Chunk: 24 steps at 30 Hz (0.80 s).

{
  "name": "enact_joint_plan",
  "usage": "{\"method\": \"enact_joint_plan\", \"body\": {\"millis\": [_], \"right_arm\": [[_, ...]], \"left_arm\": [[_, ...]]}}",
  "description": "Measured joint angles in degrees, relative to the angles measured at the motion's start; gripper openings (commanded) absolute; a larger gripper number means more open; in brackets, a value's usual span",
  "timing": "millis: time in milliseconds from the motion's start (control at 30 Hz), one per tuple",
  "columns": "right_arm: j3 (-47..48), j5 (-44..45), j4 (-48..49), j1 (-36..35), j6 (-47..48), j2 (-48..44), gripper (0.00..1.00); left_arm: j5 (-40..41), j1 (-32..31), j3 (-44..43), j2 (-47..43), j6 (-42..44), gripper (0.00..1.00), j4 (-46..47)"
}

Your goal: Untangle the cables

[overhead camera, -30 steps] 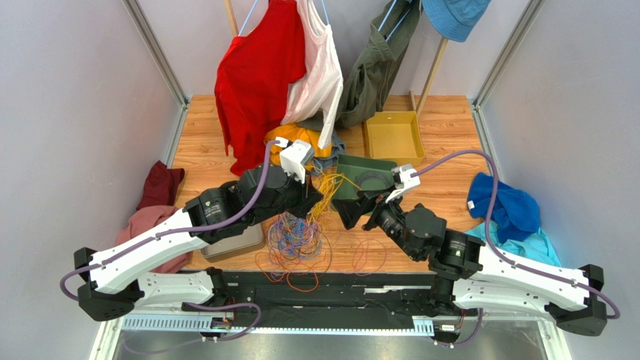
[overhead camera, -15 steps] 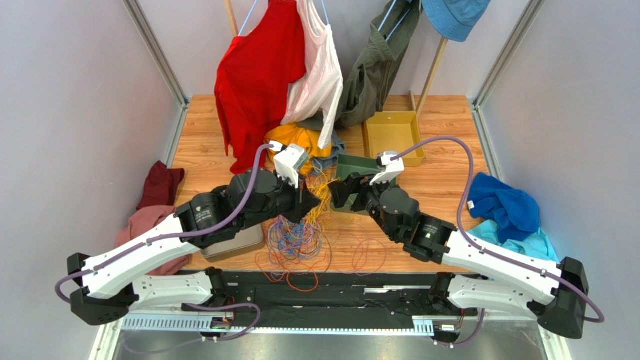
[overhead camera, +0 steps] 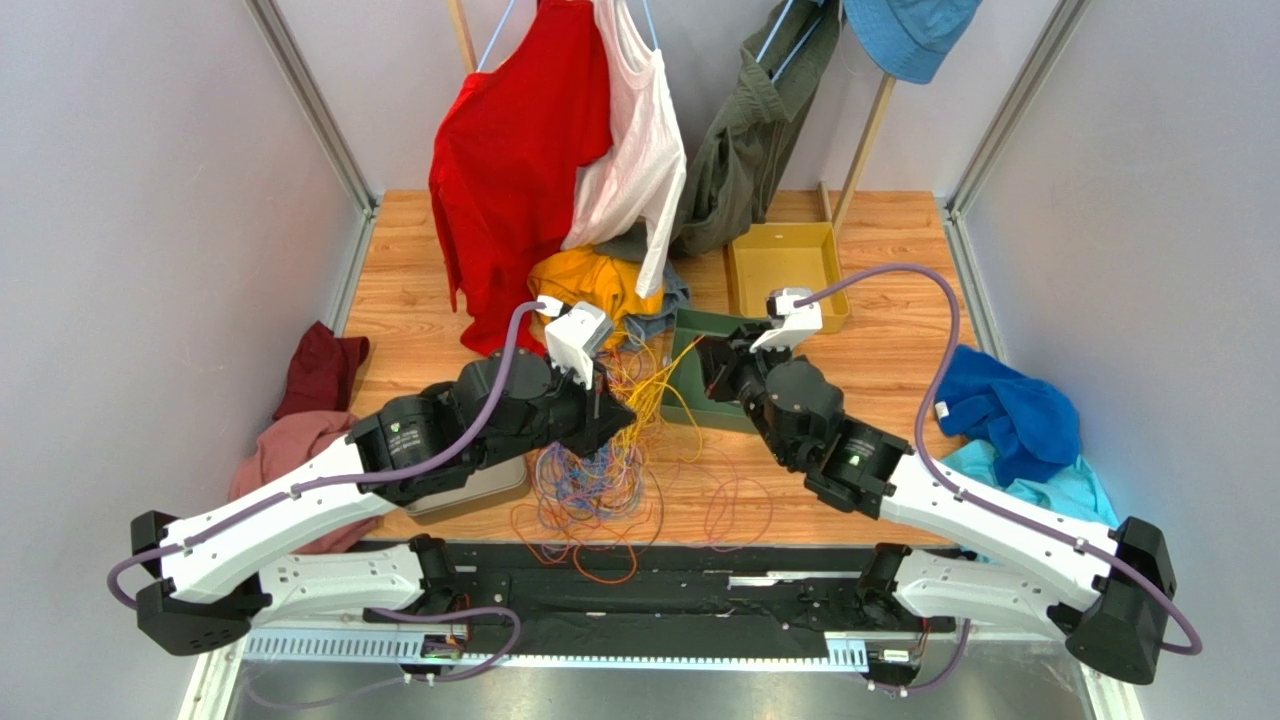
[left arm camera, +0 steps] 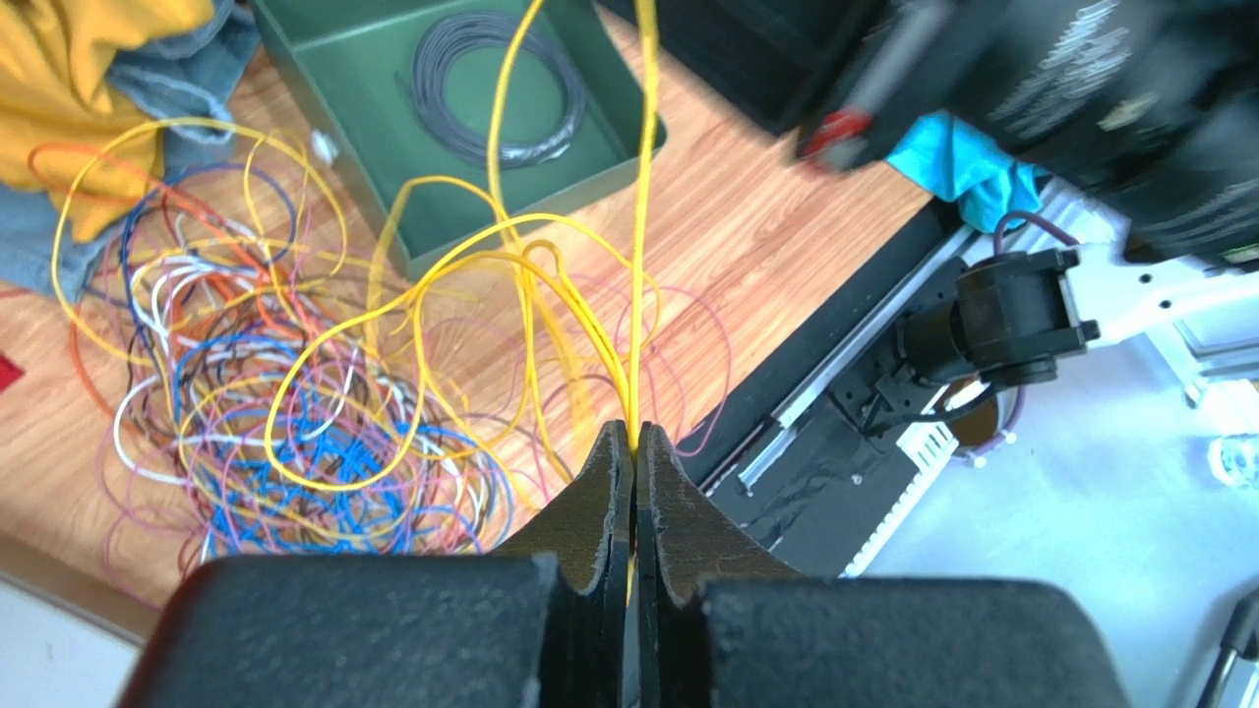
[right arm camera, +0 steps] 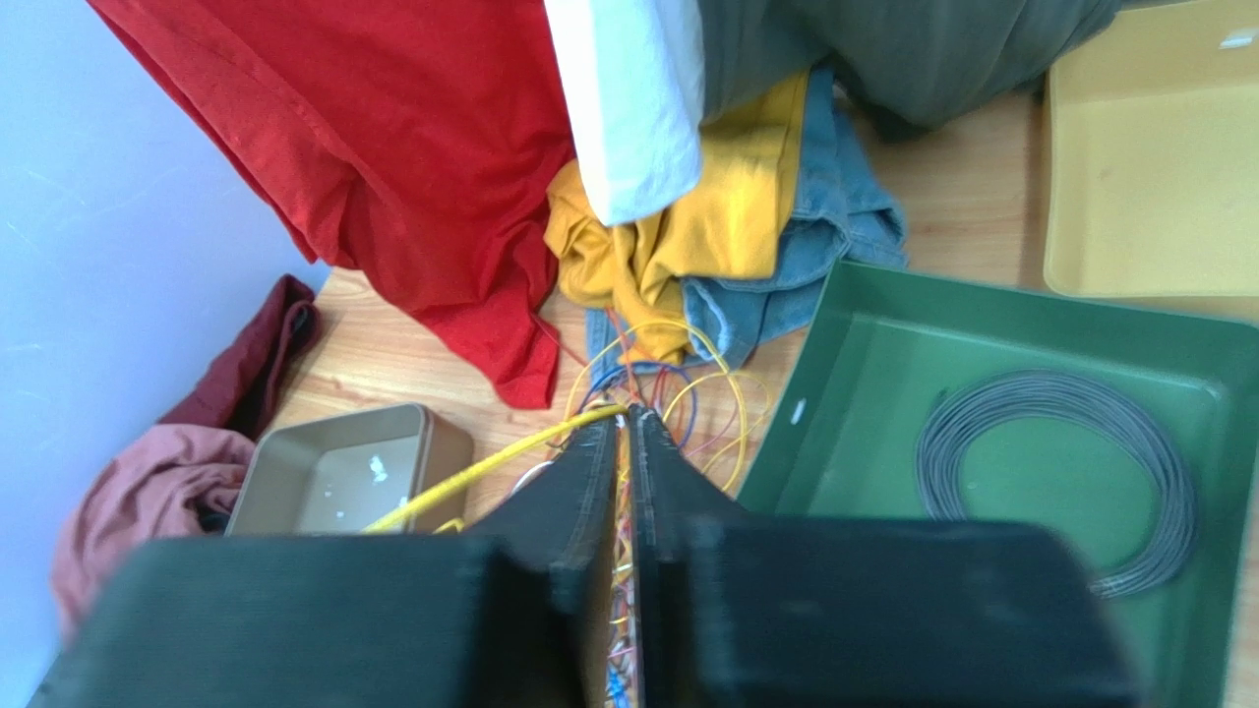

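The cables [overhead camera: 598, 477] [left arm camera: 266, 398] lie in a many-coloured tangle on the wooden table between my two arms. A yellow cable [left arm camera: 642, 221] rises out of the tangle, and my left gripper [left arm camera: 636, 435] [overhead camera: 616, 417] is shut on it high above the heap. Over the green tray's back-left corner, my right gripper [right arm camera: 622, 418] [overhead camera: 703, 360] is shut on the same yellow cable [right arm camera: 473, 475], which leaves its tips toward the left. The stretch of cable between the two grips shows in the top view as a short yellow line [overhead camera: 672, 383].
A green tray [right arm camera: 887, 354] holds a dark ring-shaped coil [right arm camera: 1049, 457]. A tan tray [right arm camera: 340, 472] sits left of the tangle and a yellow tray [overhead camera: 786, 270] behind. Hanging red [overhead camera: 511, 150], white and olive clothes and a yellow garment [overhead camera: 594, 278] crowd the back; blue cloth [overhead camera: 1014, 413] lies right.
My right gripper moved forward over the green tray, then went from open to shut on the yellow cable. The left arm shifted slightly, still gripping.
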State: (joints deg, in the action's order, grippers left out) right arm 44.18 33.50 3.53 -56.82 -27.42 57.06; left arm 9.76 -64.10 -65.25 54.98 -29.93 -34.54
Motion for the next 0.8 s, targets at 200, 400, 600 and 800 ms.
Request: {"method": "enact_joint_plan", "body": {"millis": [200,400,600,800], "right_arm": [[0.0,-0.2,-2.1,0.0,0.5,-8.2,0.00],[0.7,0.6,-8.0,-0.2,1.7,-15.8,0.00],[5.3,1.7,-12.4,0.1,2.6,-19.8,0.00],[7.3,-1.9,-14.4,0.1,2.9,-18.8,0.57]], "left_arm": [[2.6,0.0,3.7,-2.8,-1.4,0.00,0.4],[6.6,0.0,8.8,-5.6,-3.5,0.12,2.1],[9.8,0.0,12.0,-6.7,-5.8,0.15,1.0],[9.6,0.0,13.9,-8.9,-6.3,0.00,1.7]]}}
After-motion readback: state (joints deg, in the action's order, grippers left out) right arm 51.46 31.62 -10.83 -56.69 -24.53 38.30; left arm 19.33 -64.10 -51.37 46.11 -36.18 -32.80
